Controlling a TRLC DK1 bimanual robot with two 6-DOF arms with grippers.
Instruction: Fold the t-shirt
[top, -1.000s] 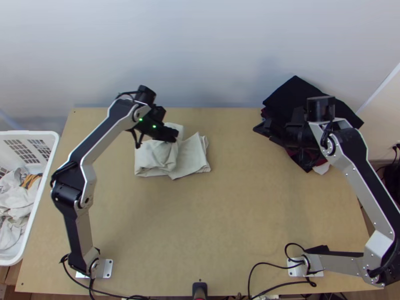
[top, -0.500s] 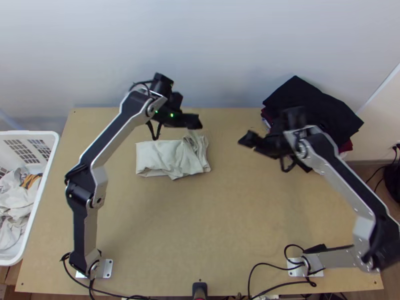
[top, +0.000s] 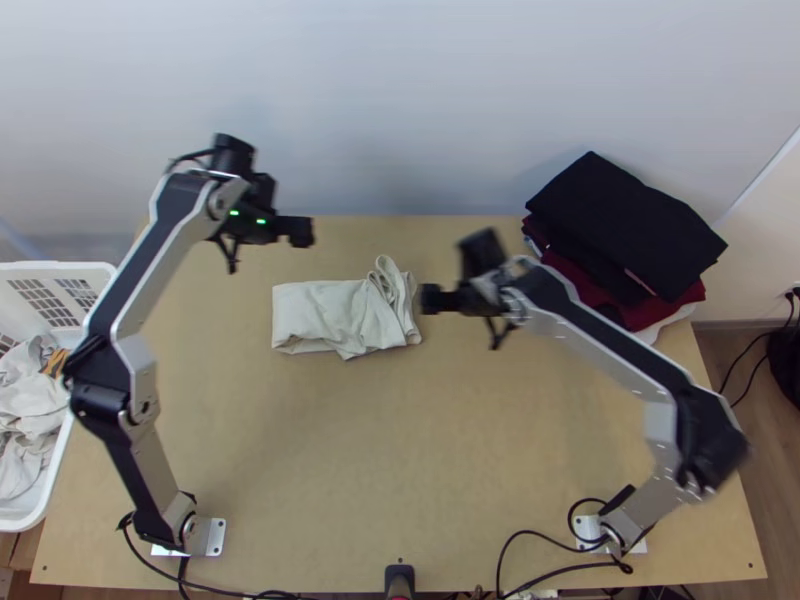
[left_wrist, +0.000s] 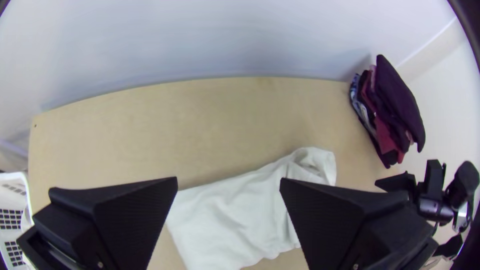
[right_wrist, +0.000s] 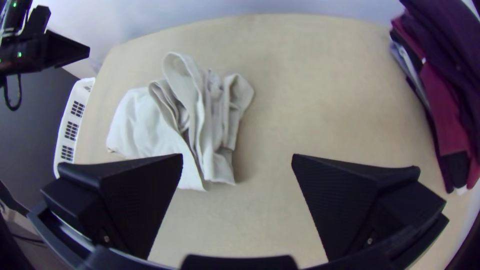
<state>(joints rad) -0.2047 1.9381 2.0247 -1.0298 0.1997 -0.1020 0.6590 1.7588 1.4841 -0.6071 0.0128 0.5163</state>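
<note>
1 camera looks steeply down from high; 2 nearer wrist views share the t-shirt (top: 330, 315).

The surface (top: 400, 450) is pale, light-coloured wood. On it lies the shirt (top: 325, 315), folded into a low, oblong bundle, smoother at its left end and bunched at its right, where a loop of cloth stands up. Well to the right of the shirt and somewhat farther back sits a pile (top: 640, 225) of folded clothes, black on top, dark red beneath, a white piece low down. Nearer than the shirt are two metal plates, one to its left (top: 216, 537), one to its right (top: 586, 532), with black cables (top: 530, 528) beside them.
</note>
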